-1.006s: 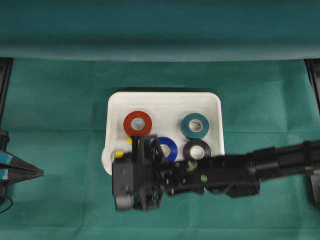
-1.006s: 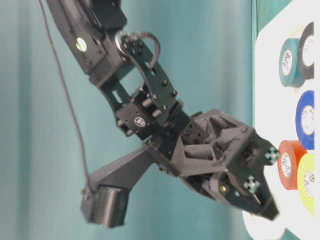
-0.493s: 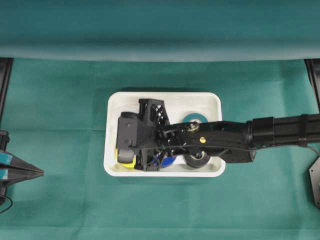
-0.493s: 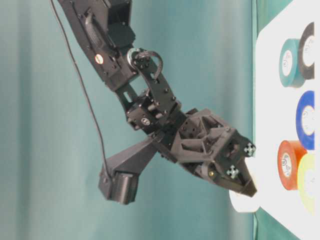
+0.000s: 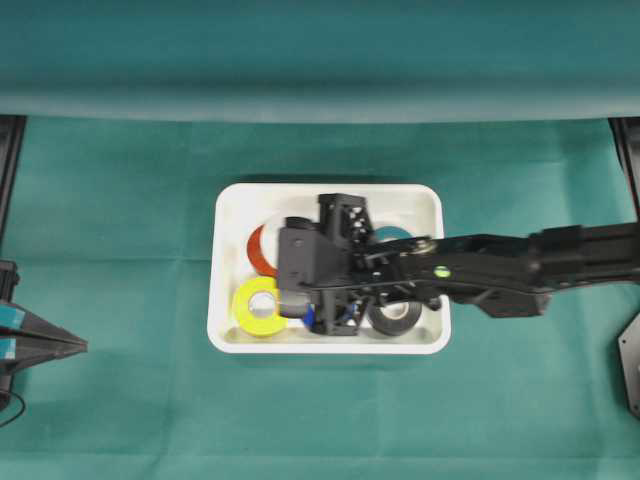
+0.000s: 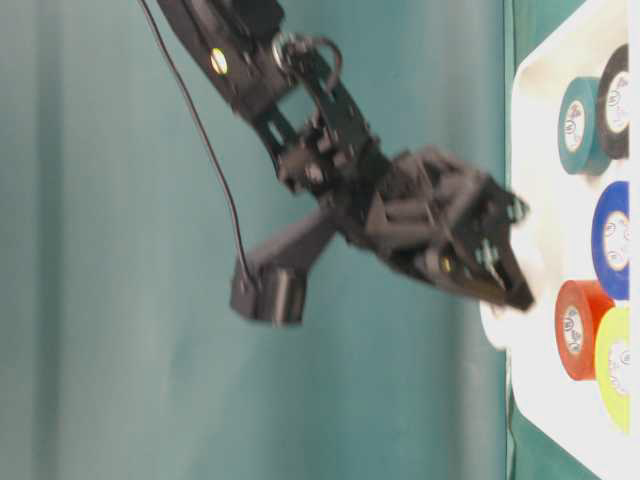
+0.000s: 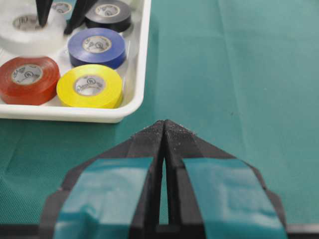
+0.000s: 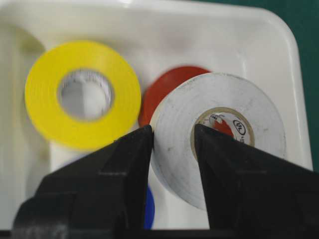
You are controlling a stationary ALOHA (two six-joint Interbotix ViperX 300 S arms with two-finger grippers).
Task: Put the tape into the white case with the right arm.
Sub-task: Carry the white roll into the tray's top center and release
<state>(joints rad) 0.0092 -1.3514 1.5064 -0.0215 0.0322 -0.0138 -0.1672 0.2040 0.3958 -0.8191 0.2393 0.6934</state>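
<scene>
- Left gripper: held still above the cloth left of the case, well apart from it; fingers pressed together, nothing held. Judged idle, since the task belongs to the other arm.
- Case: yellow roll and red roll lie flat at its left end; blue and black rolls further right, teal roll beyond.
- Right arm: reaches in from the right, wrist over the case middle, judged positioned for release inside.
- Right gripper: clamped tight on the white tape, one finger outside the wall, one in the core.
- Tape: over the case interior, above the red roll; whether it touches the floor cannot be told.
</scene>
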